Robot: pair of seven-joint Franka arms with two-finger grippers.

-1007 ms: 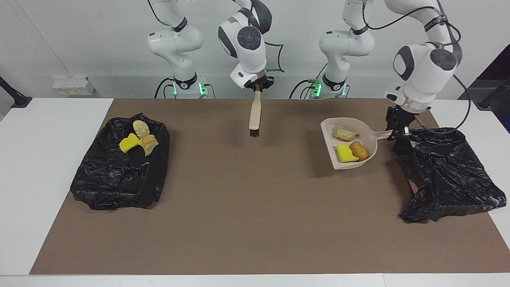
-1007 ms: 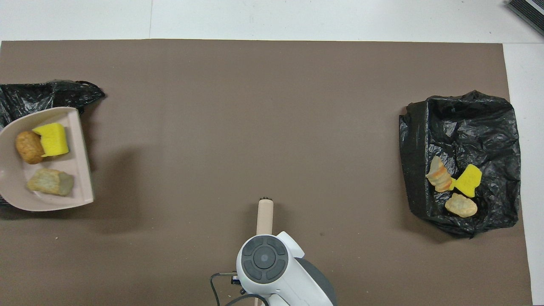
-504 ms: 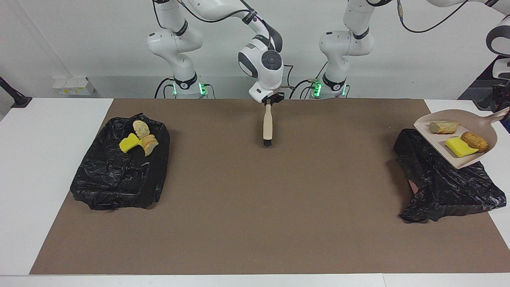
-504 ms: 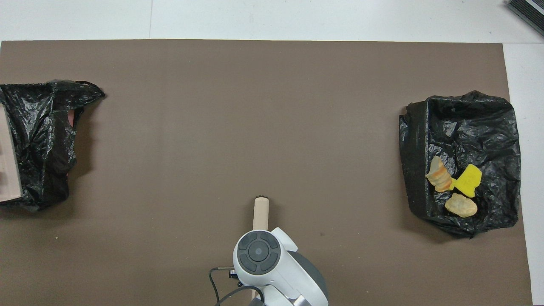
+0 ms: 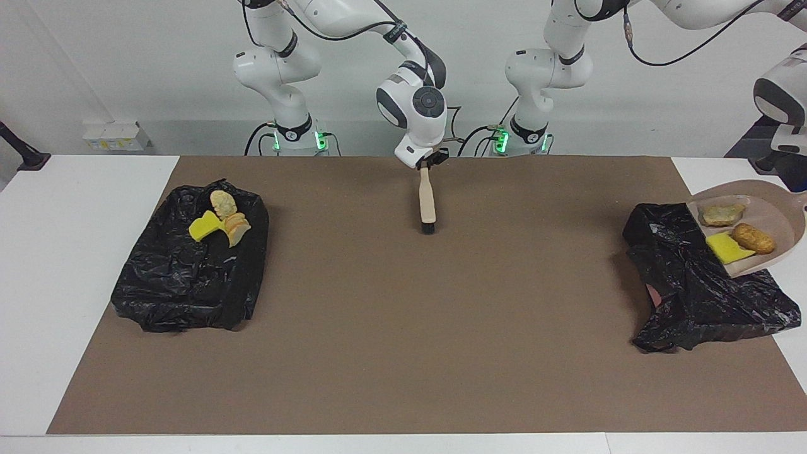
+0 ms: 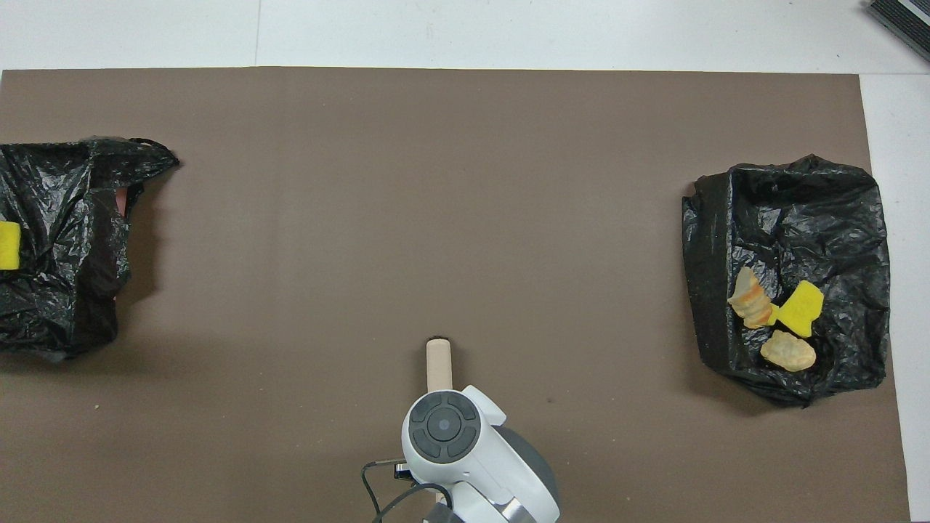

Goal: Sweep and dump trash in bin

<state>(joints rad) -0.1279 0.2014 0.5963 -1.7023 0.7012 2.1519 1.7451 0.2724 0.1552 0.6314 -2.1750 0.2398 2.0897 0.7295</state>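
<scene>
Trash (image 5: pixel 753 238) in two lots. Facing view: three scraps ride in a beige dustpan (image 5: pixel 779 222) held tilted in the air over the black bin bag (image 5: pixel 706 290) at the left arm's end: a grey-beige crumbly chunk (image 5: pixel 722 214), a bright yellow wedge (image 5: pixel 728 248) and one tan-orange lump. Left gripper (image 5: pixel 795 186) sits at the frame edge, fingers closed on the dustpan handle. Right gripper (image 5: pixel 427 165) is clamped on top of a brush (image 5: pixel 427 202) hanging bristles-down over the brown mat (image 5: pixel 403 328). A second black bag (image 5: pixel 183 284), at the right arm's end, carries a yellow wedge, a pale chunk and an orange-striped piece.

Overhead view: that second bag (image 6: pixel 799 211) shows the same three scraps bunched together, touching. Yellow sliver (image 6: pixel 9 245) shows over the bin bag (image 6: pixel 65 240). Brush handle (image 6: pixel 439 362) pokes out past the right arm's wrist; the fingers are hidden.
</scene>
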